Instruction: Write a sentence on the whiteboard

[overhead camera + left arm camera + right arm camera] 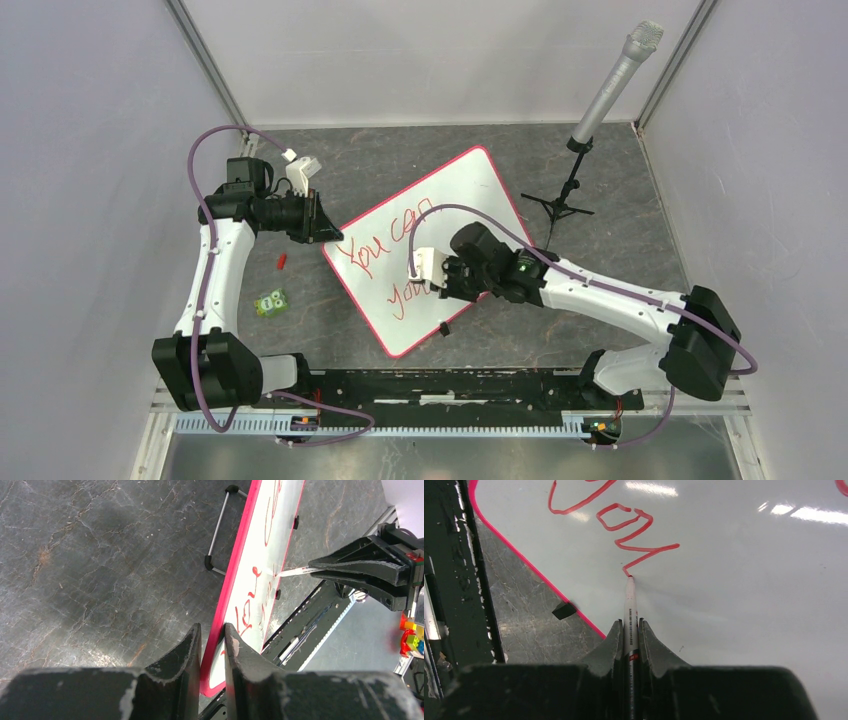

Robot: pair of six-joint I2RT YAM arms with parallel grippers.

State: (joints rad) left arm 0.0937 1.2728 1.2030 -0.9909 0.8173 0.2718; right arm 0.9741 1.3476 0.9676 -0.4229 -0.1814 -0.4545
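Note:
The whiteboard [455,205], white with a pink-red frame, lies tilted on the grey table. Red text on it [385,248] reads "You can" above "you". My left gripper [322,222] is shut on the board's left corner; in the left wrist view its jaws [212,637] pinch the red frame [235,575]. My right gripper [432,282] is shut on a red marker [629,605] over the second line. The marker's tip touches the board [744,580] at the end of "you" [634,530]. In the left wrist view the marker [295,571] meets the board.
A microphone on a small black tripod [600,100] stands at the back right. A red cap [282,261] and a green block [270,302] lie left of the board. Black clips [564,611] sit on the board's near edge. A black rail [450,385] runs along the front.

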